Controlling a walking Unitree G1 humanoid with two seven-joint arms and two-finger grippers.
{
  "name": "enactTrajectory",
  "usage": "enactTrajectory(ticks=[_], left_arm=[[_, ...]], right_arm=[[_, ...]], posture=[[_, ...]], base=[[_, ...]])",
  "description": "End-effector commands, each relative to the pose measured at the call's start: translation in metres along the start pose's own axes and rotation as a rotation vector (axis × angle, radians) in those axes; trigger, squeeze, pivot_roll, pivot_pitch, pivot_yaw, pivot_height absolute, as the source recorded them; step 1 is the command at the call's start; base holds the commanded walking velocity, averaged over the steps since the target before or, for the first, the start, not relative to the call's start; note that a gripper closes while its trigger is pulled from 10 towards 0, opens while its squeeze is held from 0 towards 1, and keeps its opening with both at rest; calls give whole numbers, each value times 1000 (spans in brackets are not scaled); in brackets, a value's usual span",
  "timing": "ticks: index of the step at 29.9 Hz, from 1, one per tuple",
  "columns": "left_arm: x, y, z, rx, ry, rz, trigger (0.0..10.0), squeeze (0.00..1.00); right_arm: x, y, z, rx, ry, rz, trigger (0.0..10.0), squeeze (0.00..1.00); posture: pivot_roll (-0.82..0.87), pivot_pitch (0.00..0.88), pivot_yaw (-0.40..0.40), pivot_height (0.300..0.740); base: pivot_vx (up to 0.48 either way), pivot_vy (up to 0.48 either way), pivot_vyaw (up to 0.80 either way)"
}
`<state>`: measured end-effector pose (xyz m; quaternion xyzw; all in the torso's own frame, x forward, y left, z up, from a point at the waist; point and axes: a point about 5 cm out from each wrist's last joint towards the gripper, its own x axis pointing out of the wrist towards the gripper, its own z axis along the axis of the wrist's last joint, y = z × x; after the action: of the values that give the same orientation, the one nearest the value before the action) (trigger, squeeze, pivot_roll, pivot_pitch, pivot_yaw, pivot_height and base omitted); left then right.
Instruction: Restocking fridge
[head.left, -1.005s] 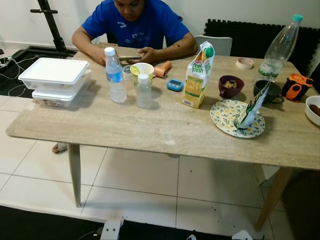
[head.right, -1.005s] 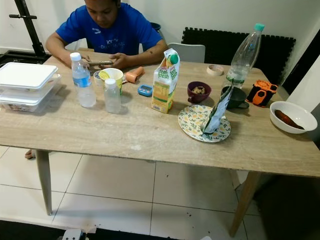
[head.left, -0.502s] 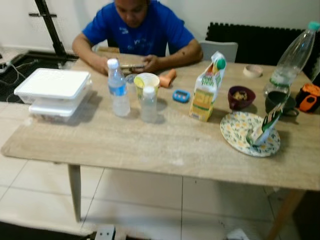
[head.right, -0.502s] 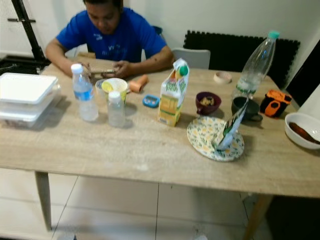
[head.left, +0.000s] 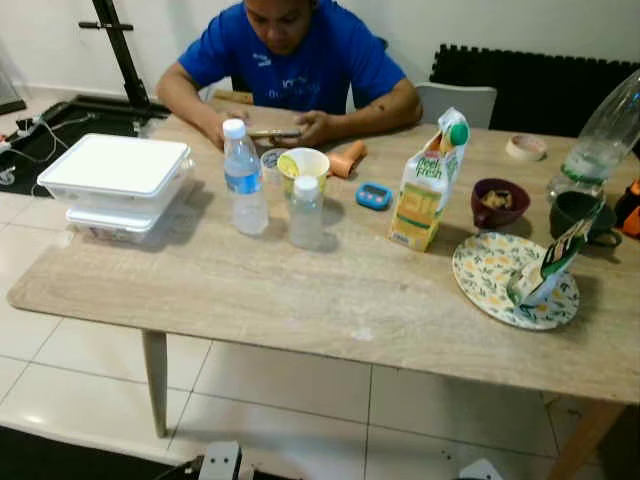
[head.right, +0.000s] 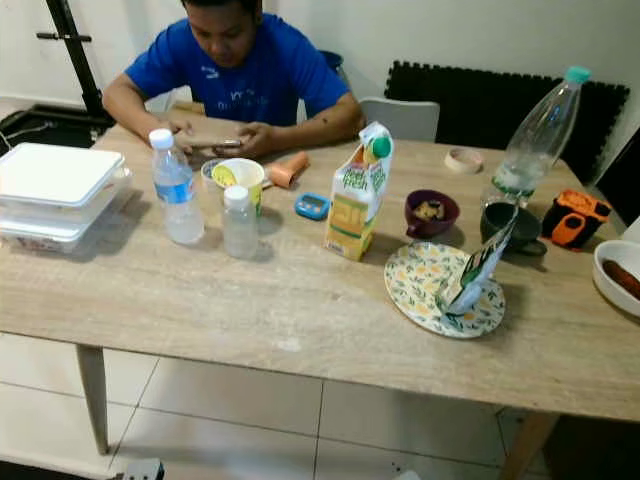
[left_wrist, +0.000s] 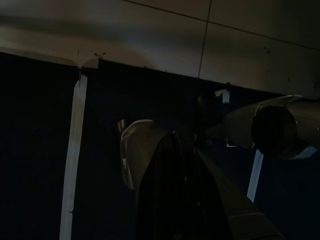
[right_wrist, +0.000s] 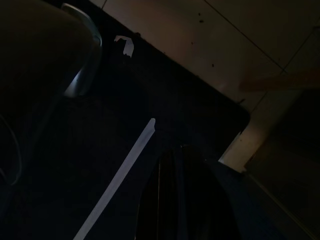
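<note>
The two head pictures were bright and evenly lit, with soft light that seemed to come from above. The wooden table (head.left: 300, 290) looked pale and clear. Small soft shadows lay beside the water bottle (head.left: 243, 178), the juice carton (head.left: 425, 182) and the white boxes (head.left: 118, 185). The floor under the table was a bit darker. Both pictures were a little soft, not sharp, and small print on the carton was hard to read. There was no strong glare.

The two wrist pictures were very dark. Only some pale floor tiles (left_wrist: 150, 30) caught dim light. A white strip (right_wrist: 117, 182) showed faintly on the dark mat. The dark shapes close to the cameras were murky.
</note>
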<state>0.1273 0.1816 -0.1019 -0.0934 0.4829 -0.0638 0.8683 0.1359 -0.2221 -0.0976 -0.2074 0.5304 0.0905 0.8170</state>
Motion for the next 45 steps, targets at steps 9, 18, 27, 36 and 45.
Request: enactTrajectory(ticks=[9, 18, 27, 36, 45], left_arm=[[-4, 0, -16, -10, 59, -4, 10000, 0], [-4, 1, -15, -11, 53, 6, 10000, 0], [-4, 2, -14, -10, 51, 13, 10000, 0], [-5, 8, -13, -45, 30, 65, 10000, 0], [-8, 20, -8, -88, 2, 141, 10000, 0]], right_arm=[[-1, 0, -6, -2, 16, 4, 10000, 0], [-1, -1, -5, -9, 14, 5, 10000, 0], [-1, 0, -5, -13, 13, 9, 10000, 0], [0, 4, 2, 30, -40, 46, 10000, 0], [-1, 12, 38, 110, -235, 228, 10000, 0]], posture=[[-36, 103, -54, 740], [-36, 100, -54, 740], [-36, 99, -54, 740], [-34, 102, -51, 740], [-40, 102, -49, 740]], base=[[0, 0, 0], [0, -286, 0], [0, 0, 0], [0, 0, 0], [0, 0, 0]])
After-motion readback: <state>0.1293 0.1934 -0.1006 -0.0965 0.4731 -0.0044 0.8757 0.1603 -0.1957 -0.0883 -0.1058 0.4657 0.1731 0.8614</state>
